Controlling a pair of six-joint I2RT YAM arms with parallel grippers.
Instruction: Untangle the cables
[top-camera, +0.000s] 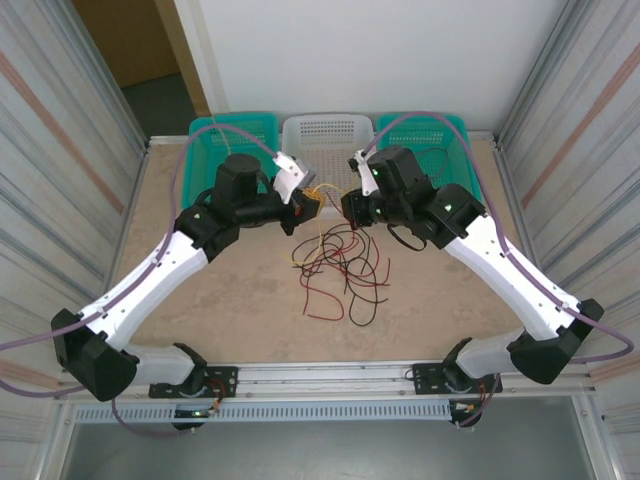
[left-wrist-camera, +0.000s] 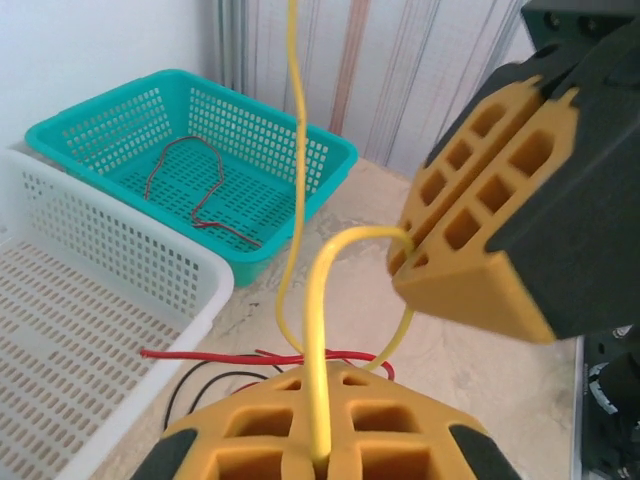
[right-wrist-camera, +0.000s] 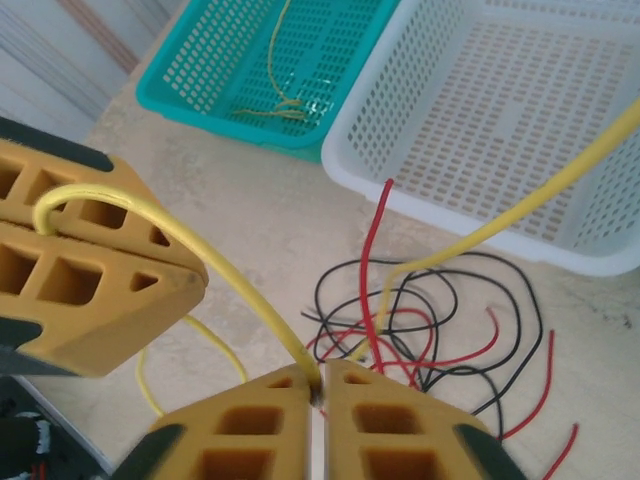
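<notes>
Yellow cable (left-wrist-camera: 298, 150) is pinched, we see, in our left claw (left-wrist-camera: 320, 405) and our right claw (right-wrist-camera: 320, 392), arching between them above the red and black cables (top-camera: 345, 270) tangled on the tabletop (top-camera: 250, 300), near the white basket (top-camera: 320, 135).

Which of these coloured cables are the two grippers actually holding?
The yellow cable: it is pinched in both the left gripper and the right gripper. The red cables and black cables lie loose on the table.

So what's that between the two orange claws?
A short arc of yellow cable, pinched in the left gripper at one end and the right gripper at the other; the right wrist view shows it clearly.
</notes>
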